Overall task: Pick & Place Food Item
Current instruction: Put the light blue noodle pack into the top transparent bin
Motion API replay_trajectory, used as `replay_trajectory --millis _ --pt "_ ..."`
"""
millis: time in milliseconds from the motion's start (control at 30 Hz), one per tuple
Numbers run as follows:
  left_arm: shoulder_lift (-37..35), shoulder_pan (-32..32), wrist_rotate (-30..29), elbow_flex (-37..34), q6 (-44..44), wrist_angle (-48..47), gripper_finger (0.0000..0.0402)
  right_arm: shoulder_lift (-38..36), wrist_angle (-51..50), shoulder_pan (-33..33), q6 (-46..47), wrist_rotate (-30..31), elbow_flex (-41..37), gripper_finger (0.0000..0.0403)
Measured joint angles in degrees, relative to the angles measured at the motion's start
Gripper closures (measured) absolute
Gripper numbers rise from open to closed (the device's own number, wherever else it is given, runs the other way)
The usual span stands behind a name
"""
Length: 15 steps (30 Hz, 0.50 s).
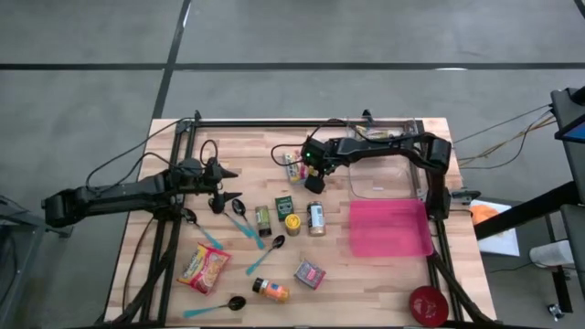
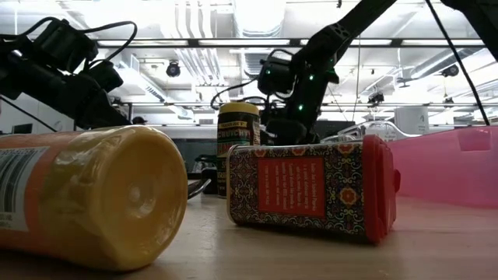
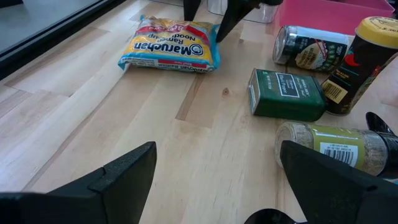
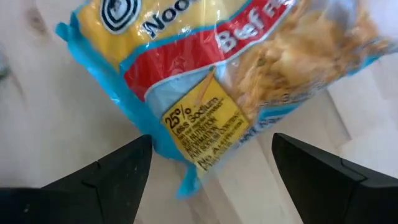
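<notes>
pale, smooth wooden table (image 1: 384,283); glossy crinkled plastic noodle packet (image 4: 230,81); translucent pink plastic tray (image 1: 389,228); shiny metal can (image 3: 308,46).

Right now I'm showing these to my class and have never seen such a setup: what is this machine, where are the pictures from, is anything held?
Two dark robot arms work at a wooden table. One picture looks down from above, one looks level across the tabletop, and two come from cameras on the wrists. Food lies scattered: a loose noodle packet, jars, a green box, spoons, plus a pink tray. The right gripper hangs open over another noodle packet; the left gripper, also open, waits at the left. Nothing is held.
</notes>
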Motion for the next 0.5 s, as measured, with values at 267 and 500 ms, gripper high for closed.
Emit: replay_trajectory --millis 267,500 --pt "0.0 0.0 0.0 0.0 0.0 -0.2 0.0055 1.7 1.2 0.0 -0.2 0.0 -0.1 0.0074" --pt "0.0 0.0 0.0 0.0 0.0 -0.2 0.0055 1.7 1.6 -0.1 -0.3 1.6 -0.1 0.0074"
